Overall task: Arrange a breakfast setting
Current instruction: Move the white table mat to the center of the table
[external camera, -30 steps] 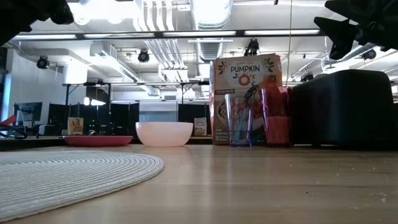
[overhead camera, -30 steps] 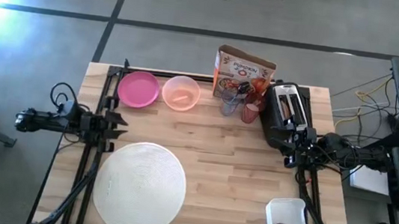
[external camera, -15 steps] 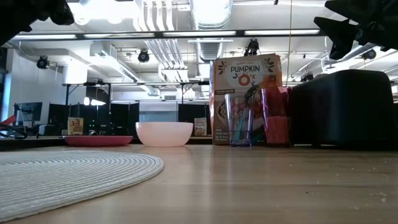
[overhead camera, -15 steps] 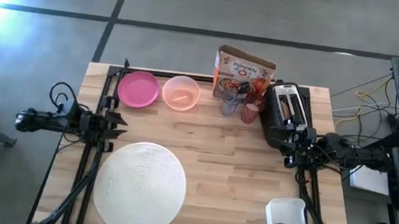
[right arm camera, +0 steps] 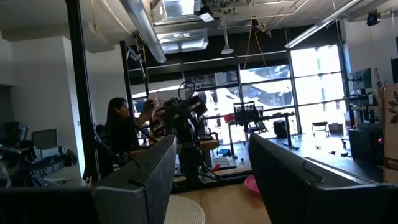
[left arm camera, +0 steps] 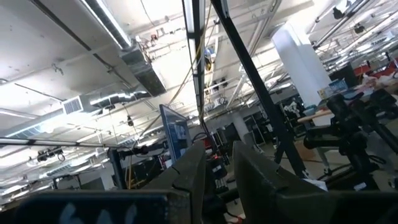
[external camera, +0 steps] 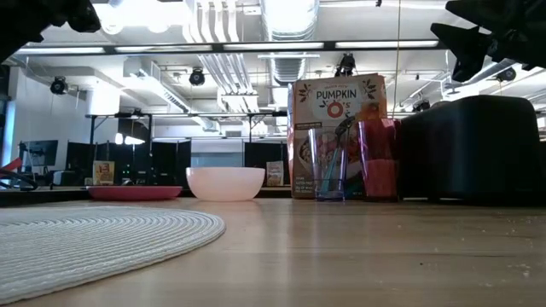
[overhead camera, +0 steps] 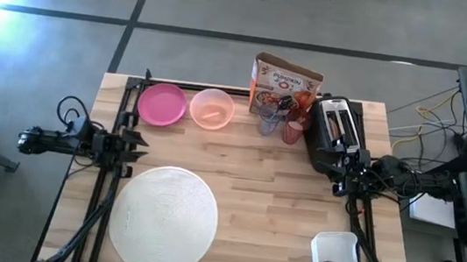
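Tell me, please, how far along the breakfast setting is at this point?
Barely begun. Done: only the white round mat lies at the table's front, bare. In hand: nothing; the left gripper and right gripper hang empty at the table's sides. Left: the magenta plate, peach bowl, pink cup, clear glass and cereal box remain along the back edge.

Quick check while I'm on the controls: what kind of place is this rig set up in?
Likely an open-plan robotics lab or industrial workspace, not a kitchen: exposed ceiling ducts and strip lights, cables across a concrete floor, and a person among workstations past the wooden table.
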Robot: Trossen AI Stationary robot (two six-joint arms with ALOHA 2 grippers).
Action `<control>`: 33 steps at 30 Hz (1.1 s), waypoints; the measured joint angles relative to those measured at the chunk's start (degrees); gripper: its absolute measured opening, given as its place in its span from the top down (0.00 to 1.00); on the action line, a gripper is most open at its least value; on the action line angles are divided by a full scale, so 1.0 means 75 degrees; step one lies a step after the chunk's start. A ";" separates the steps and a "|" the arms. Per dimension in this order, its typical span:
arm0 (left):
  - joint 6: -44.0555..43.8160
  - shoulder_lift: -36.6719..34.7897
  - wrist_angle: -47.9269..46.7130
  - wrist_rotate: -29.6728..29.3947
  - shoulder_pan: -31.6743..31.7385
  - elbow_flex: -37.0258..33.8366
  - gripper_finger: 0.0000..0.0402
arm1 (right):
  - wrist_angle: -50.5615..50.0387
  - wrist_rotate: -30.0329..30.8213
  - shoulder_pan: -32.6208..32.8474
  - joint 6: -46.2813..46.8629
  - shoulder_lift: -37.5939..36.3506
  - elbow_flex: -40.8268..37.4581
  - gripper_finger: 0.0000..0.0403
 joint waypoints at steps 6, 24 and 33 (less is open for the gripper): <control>-0.0897 0.0001 0.0049 -0.0038 0.0000 0.0000 0.84 | 0.0000 0.0001 0.0001 0.0000 0.0001 0.0000 0.52; -0.4361 0.2528 -0.2251 -0.2647 -0.0001 0.1645 0.84 | 0.0000 0.0001 0.0001 0.0000 0.0001 0.0000 0.52; -0.6131 0.4957 -0.4765 -0.2456 -0.0024 0.3270 0.84 | 0.0000 0.0000 0.0001 0.0000 0.0000 0.0000 0.52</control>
